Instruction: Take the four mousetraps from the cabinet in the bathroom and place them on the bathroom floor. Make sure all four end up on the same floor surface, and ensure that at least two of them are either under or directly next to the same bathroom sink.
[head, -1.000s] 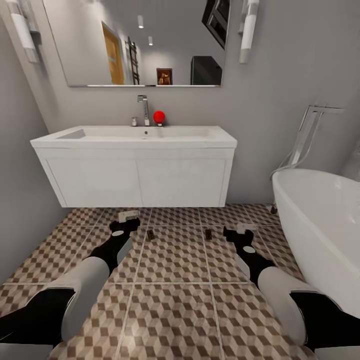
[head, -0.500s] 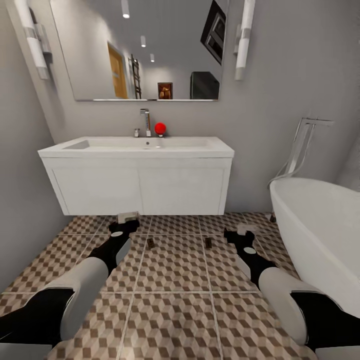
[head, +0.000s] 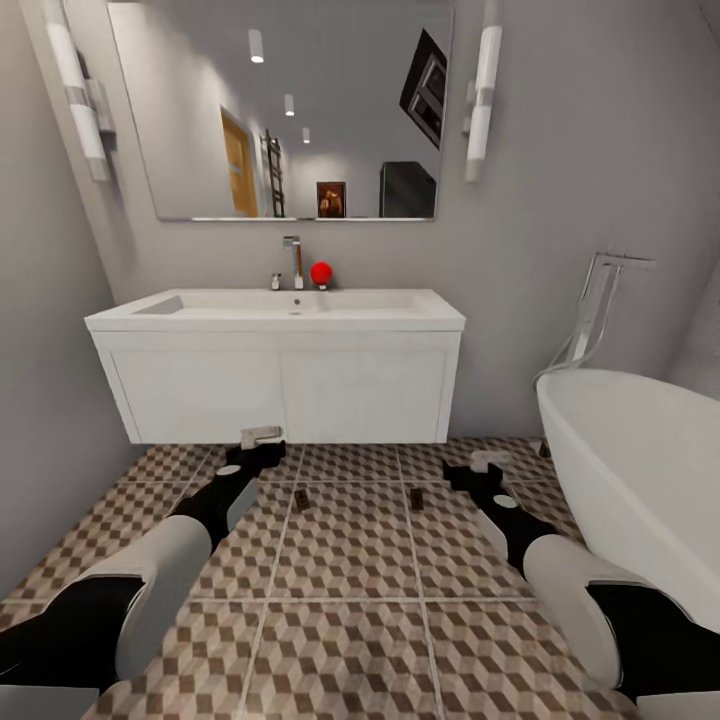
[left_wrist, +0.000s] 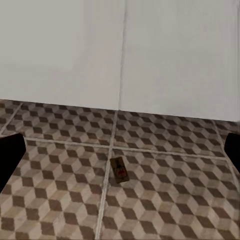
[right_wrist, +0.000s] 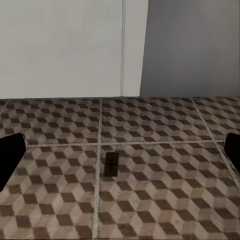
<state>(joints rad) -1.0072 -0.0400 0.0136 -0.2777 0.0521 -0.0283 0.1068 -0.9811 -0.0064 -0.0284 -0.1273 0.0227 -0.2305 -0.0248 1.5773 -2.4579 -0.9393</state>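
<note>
Two mousetraps down on the bathroom floor

Left mousetrap and right mousetrap lie flat before the bathroom sink; left gripper and right gripper hover spread, empty.

Two mousetraps lie flat on the bathroom floor, near the white vanity front.

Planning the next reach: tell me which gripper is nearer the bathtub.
Right. The right gripper hangs over the floor tiles just beside the bathtub; the left gripper is across the floor, below the vanity's left half.
</note>
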